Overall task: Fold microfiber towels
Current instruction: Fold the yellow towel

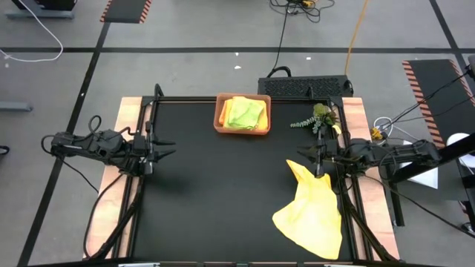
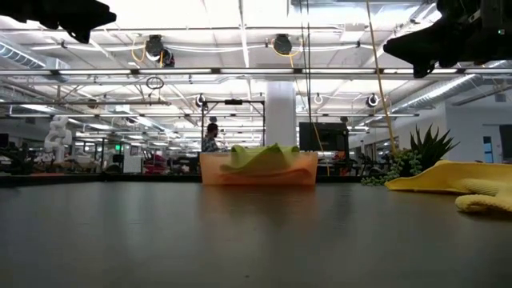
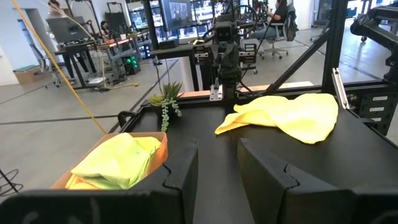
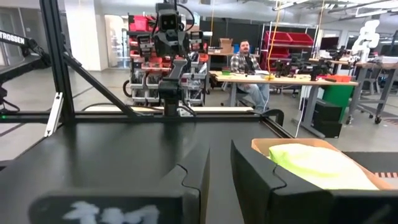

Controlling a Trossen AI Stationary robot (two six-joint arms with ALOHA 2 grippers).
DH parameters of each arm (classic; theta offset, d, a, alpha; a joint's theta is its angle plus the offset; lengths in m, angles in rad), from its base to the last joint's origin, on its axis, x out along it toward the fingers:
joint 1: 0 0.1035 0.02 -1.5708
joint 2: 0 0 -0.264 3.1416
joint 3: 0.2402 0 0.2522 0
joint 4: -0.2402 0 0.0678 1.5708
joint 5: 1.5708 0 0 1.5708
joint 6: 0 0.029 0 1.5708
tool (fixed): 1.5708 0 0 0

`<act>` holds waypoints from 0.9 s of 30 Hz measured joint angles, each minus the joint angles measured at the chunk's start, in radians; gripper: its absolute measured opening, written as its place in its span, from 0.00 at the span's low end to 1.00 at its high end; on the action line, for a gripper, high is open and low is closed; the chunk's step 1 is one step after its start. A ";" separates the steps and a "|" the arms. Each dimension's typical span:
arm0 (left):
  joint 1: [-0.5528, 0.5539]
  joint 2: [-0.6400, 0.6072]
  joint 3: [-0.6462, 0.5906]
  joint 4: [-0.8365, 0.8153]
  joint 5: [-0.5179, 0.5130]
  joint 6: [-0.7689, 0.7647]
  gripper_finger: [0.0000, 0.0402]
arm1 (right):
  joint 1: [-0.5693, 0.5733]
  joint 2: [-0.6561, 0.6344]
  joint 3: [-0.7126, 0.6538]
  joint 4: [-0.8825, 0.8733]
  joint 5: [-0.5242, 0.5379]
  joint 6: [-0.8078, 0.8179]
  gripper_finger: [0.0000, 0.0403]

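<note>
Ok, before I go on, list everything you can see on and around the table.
Table: one, black top, under both arms.
Tray: one, orange-brown, far middle of the table.
Green towel: one, lime green, on top in the tray.
Yellow towel in tray: one, partly under the green one.
Yellow towel on table: one, crumpled, near right part of the table.
Plant sprig: one, green, right of the tray.
People: several, at desks beyond the table.
Left gripper: open, empty, over the left edge.
Right gripper: slightly open, empty, just above the crumpled towel's far corner.
</note>
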 joint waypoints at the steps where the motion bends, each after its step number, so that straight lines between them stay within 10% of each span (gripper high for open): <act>1: 0.000 0.000 0.000 0.000 0.000 0.000 0.29 | 0.000 0.004 0.000 0.000 0.000 0.000 0.14; 27: 0.000 0.000 0.000 0.000 0.001 0.000 0.29 | 0.000 0.048 0.000 0.030 0.000 0.012 0.14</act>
